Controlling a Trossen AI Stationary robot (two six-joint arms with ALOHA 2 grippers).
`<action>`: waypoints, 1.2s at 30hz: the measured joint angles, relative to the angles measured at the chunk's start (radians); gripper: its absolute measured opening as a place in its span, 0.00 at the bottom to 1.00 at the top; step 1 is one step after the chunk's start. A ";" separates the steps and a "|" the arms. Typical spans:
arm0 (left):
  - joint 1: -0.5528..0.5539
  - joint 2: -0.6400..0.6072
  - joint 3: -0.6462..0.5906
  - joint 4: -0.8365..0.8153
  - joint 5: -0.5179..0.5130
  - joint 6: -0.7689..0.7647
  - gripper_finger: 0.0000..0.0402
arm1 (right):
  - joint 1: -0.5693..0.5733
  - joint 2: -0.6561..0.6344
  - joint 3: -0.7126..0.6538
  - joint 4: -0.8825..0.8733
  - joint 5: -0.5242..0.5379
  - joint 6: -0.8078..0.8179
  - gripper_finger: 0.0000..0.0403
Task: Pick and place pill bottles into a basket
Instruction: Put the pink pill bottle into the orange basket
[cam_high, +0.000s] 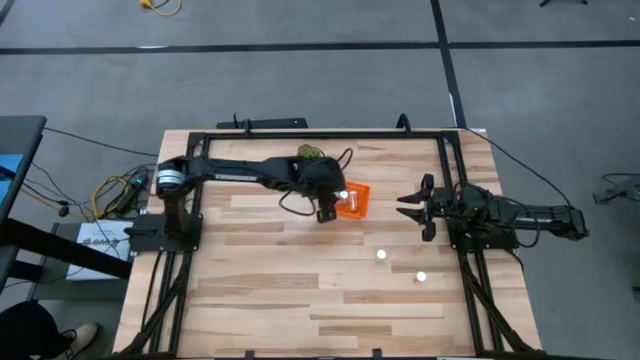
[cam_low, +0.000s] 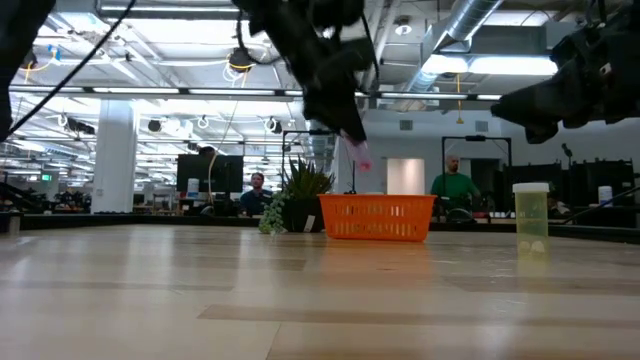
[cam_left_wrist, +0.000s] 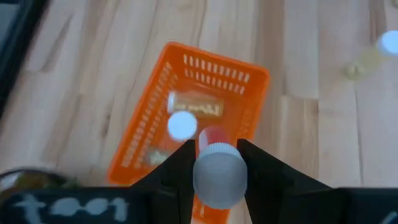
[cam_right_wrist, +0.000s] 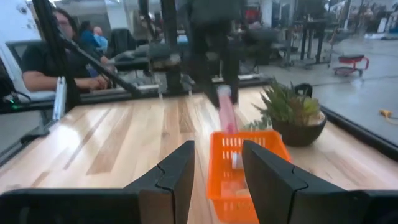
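Note:
My left gripper (cam_high: 328, 210) is above the orange basket (cam_high: 354, 201) and is shut on a pink pill bottle with a white cap (cam_left_wrist: 216, 177). In the low view the bottle (cam_low: 357, 152) hangs above the basket (cam_low: 378, 217). The basket stands on the table and holds a white-capped bottle (cam_left_wrist: 182, 124) and a lying one (cam_left_wrist: 198, 107). Two more bottles (cam_high: 381, 254) (cam_high: 421, 277) stand on the table nearer the front. My right gripper (cam_high: 405, 207) is open and empty to the right of the basket. My left gripper pinches the pink bottle at its cap end (cam_left_wrist: 215, 163) between its two fingers (cam_left_wrist: 261, 169). The fingers come from above, slanting down. The bottle hangs below them, cap up and body tilted, clear of the basket.
A small green plant in a dark pot (cam_high: 310, 155) stands just behind the basket. A black frame (cam_high: 300, 133) runs along the table's far edge and sides. People sit beyond the table (cam_right_wrist: 46, 59). Bare wood lies at the front left (cam_high: 240, 290).

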 joint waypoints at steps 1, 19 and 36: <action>0.006 0.013 0.000 0.011 0.015 0.006 0.23 | 0.000 0.000 0.000 0.001 -0.001 0.000 0.32; 0.014 0.075 0.000 0.050 0.064 0.039 0.23 | 0.000 0.006 0.000 -0.001 0.001 0.000 0.32; 0.018 0.145 0.016 0.055 0.001 0.063 0.23 | 0.000 0.008 0.000 0.000 0.000 0.000 0.32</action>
